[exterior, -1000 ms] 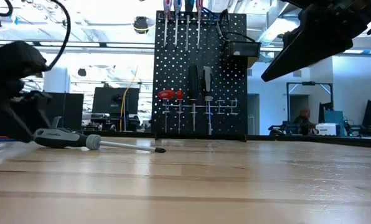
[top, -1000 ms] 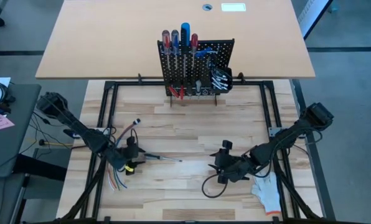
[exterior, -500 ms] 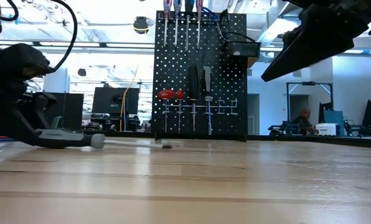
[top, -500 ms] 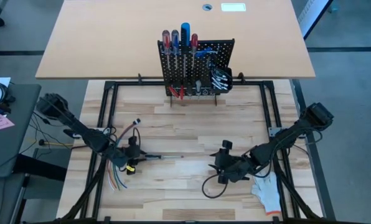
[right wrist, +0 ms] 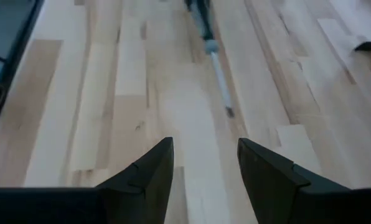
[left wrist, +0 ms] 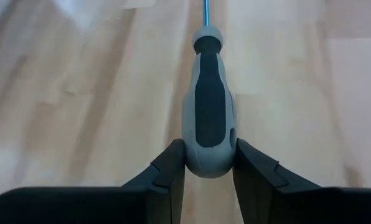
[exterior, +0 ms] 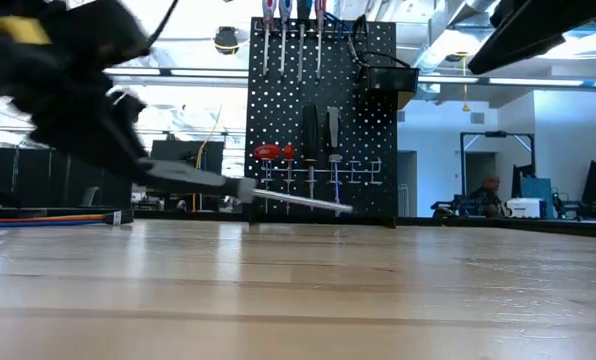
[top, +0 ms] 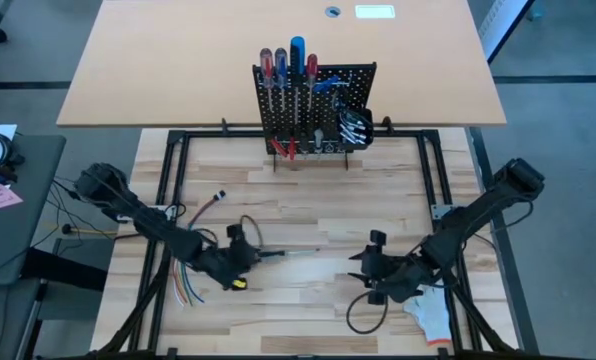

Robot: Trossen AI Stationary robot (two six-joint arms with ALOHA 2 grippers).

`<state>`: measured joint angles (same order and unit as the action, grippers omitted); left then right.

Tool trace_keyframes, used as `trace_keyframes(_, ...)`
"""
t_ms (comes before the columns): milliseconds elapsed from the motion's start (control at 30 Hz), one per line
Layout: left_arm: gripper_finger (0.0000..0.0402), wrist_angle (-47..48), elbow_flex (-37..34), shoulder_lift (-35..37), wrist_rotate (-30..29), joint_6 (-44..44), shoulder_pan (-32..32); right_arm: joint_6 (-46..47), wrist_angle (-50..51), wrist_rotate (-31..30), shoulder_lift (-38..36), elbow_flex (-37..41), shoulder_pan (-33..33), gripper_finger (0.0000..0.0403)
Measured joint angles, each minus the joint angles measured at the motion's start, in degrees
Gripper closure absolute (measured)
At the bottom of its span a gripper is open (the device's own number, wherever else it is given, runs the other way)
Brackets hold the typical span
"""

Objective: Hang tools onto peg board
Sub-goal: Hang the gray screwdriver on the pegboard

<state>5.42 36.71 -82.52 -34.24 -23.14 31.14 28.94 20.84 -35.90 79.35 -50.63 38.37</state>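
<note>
Left hand [left wrist: 209, 171]: both fingers [left wrist: 167, 171] pressed against the butt of a grey-and-black screwdriver [left wrist: 209, 118], handle clamped between them, shaft running straight out ahead. Low view shows the tool clear of the desk [exterior: 298, 290], carried at a slight downward tilt, tip toward the right hand. High view puts this hand at the front-left of the desk, next to the bundle of coloured wires [top: 186, 290].

Right hand [right wrist: 204, 165]: empty, fingers parted at a middling gap, low over the front-right of the desk beside the white glove [top: 430, 308]. Moving.

Peg board stands upright at the far edge of the desk, well apart from both hands. Top row already carries red- and blue-handled screwdrivers [top: 288, 62]; red-handled pliers [exterior: 271, 152] and small silver tools hang lower; small black bin at its side.

Step in hand, as judged: lift after pickup, start of carry. Next move calls for bringing both hands together over the middle of the desk and passing the screwdriver from the left hand to the right.
</note>
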Motion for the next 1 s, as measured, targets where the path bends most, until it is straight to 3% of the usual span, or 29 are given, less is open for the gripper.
trace_keyframes(133,0.0306,18.83,14.75,-7.33,-0.5,-1.48,-2.54,-2.99,-3.74,-0.95,2.94,0.0,-1.75,0.0219)
trace_keyframes(233,0.0306,27.68,23.45,-13.72,-0.52,-1.39,-3.84,-6.7,-11.01,-0.59,7.76,0.0,-4.96,0.0218)
trace_keyframes(400,0.0306,34.02,32.62,-22.08,-0.68,0.89,-4.4,-15.28,-23.34,8.33,15.47,0.0,-12.44,0.0184)
trace_keyframes(567,0.0307,35.66,36.39,-25.54,-0.61,2.24,-4.38,-21.81,-31.59,17.82,21.13,-0.64,-18.36,0.0138)
trace_keyframes(800,0.0307,34.67,36.54,-25.36,-1.65,2.49,-4.38,-27.87,-31.8,21.9,30.79,-9.63,-21.99,0.0133)
trace_keyframes(1000,0.0307,34.55,36.54,-25.31,-1.64,2.02,-4.25,-29.17,-28.23,21.31,36.78,-16.85,-23.26,0.0146)
